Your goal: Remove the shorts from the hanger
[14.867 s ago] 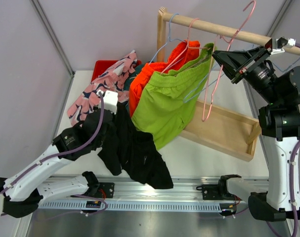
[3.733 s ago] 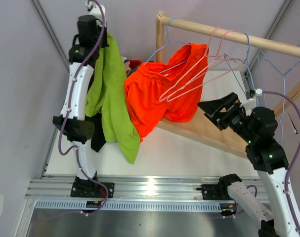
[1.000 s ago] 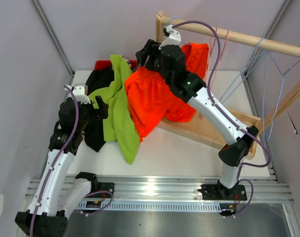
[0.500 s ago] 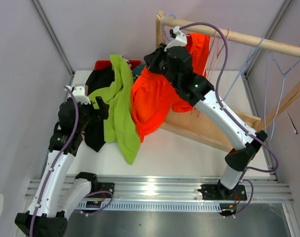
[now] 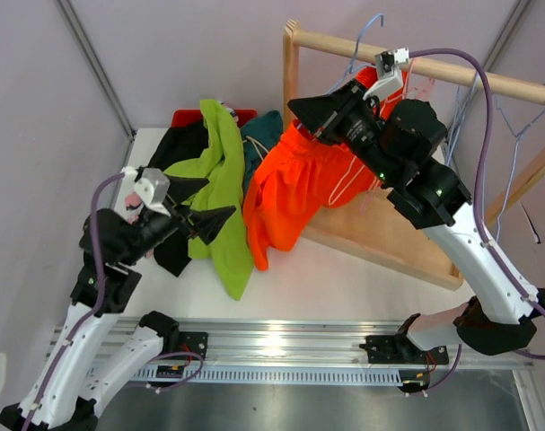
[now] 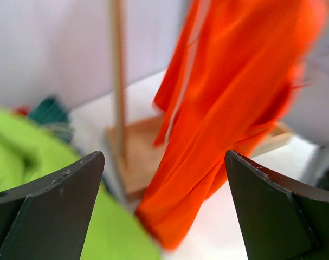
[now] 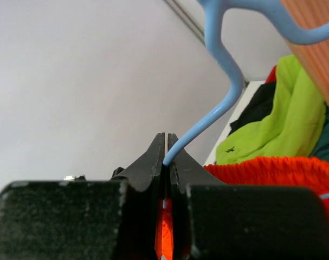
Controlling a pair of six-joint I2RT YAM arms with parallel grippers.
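**The right claw [image 7: 165,142] is pinching the blue hanger, 1 pair to go**

Its jaws are pressed together on the wire of the blue hanger [image 7: 229,81], up by the wooden rod [image 5: 452,70]. There's a sliver of orange cloth showing in the slit between them. The orange shorts [image 5: 294,189] hang from that spot and droop down toward the wooden base frame [image 5: 407,247], so we reckon they're not off yet.

The lime green shorts [image 5: 220,175], black shorts [image 5: 178,148] and teal shorts [image 5: 268,133] are heaped on the table [image 5: 344,269] at the back left, beside something red [image 5: 189,117]. We can spot bits of a pink patterned pair there too. Our guess is 4 pairs done and 1 left.

The left claw [image 5: 203,203] is spread wide and empty. It sits just over the green heap, pointing at the orange pair but well short of touching it.

Room-wise it's tight up top. The upright post [image 5: 292,63] stands right beside the orange cloth, and the spare hangers [image 5: 514,126] dangle off the rod to the right. The open way looks like forward and left, over the bare table in front of the frame. The risk we'd flag is the hem snagging on the frame's edge.
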